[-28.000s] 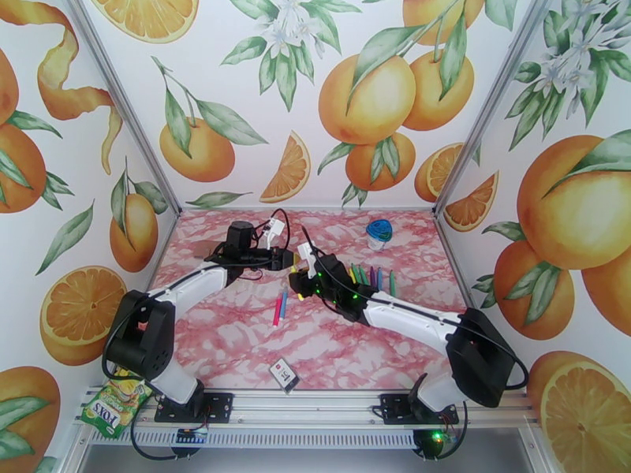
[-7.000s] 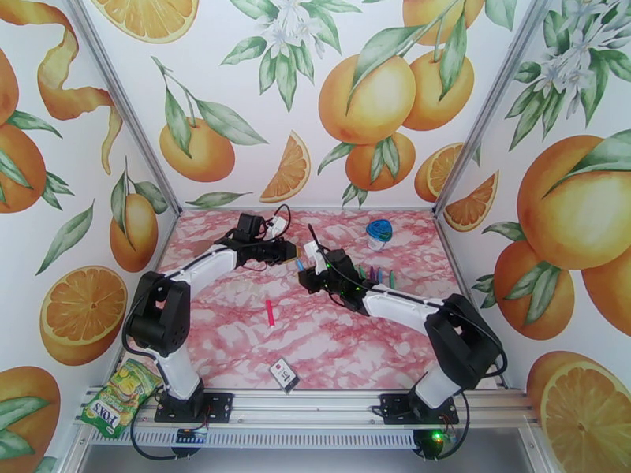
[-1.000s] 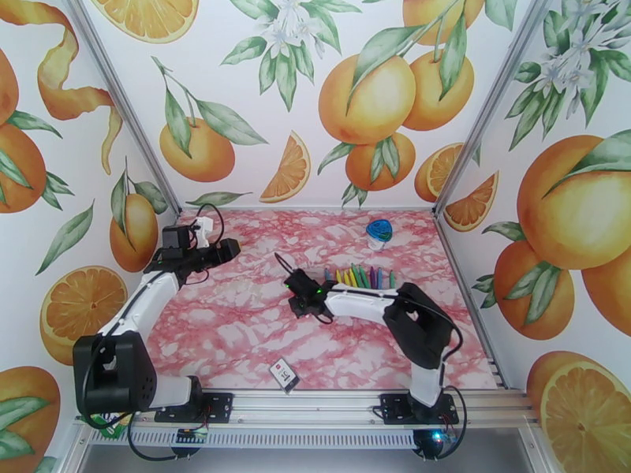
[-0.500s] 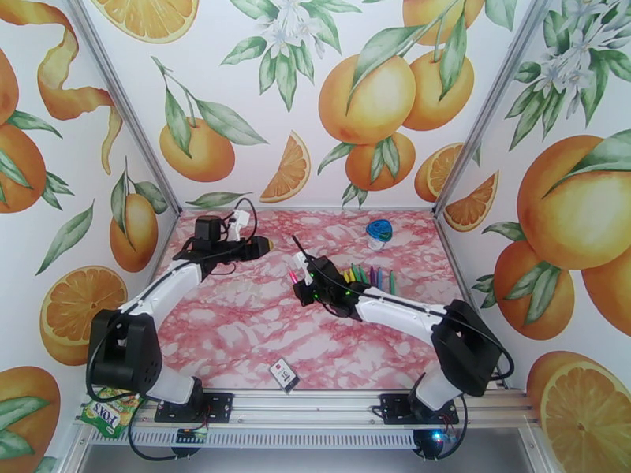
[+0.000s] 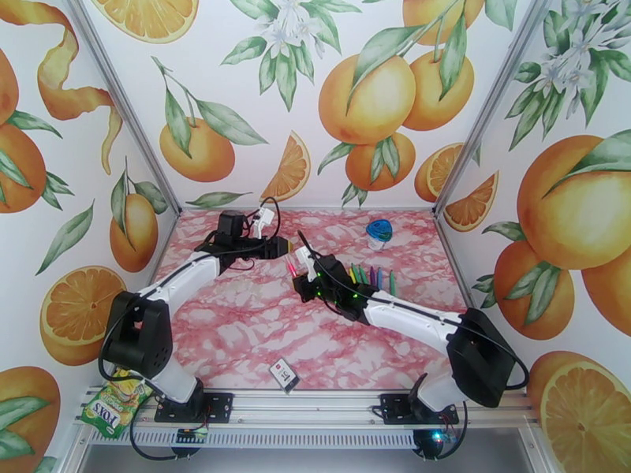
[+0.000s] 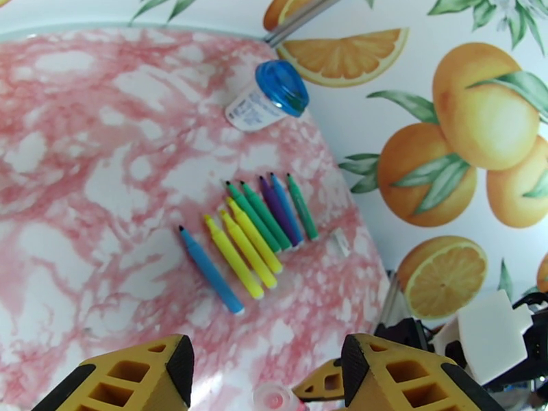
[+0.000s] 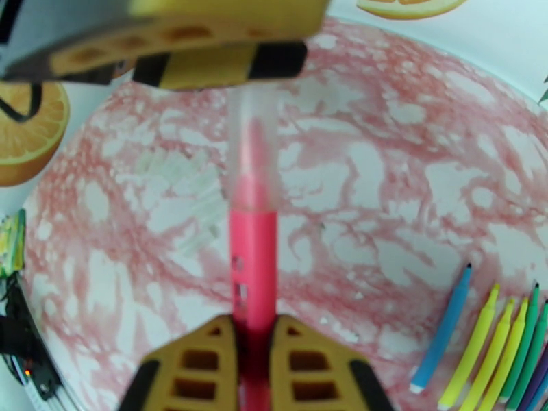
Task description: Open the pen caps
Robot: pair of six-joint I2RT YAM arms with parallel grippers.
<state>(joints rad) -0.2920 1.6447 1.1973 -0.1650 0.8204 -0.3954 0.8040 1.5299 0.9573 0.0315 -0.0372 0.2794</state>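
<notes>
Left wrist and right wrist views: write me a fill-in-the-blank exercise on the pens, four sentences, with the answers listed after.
1. The right pincer is shut on a pen coloured ____.
2. The left pincer is ____, with a finger on either side of that pen's clear cap.
3. A blue pen lies at one end of the row on the table; the pen at the other end is ____.
4. The container has a lid coloured ____.

Missing words: pink; open; green; blue.
</notes>
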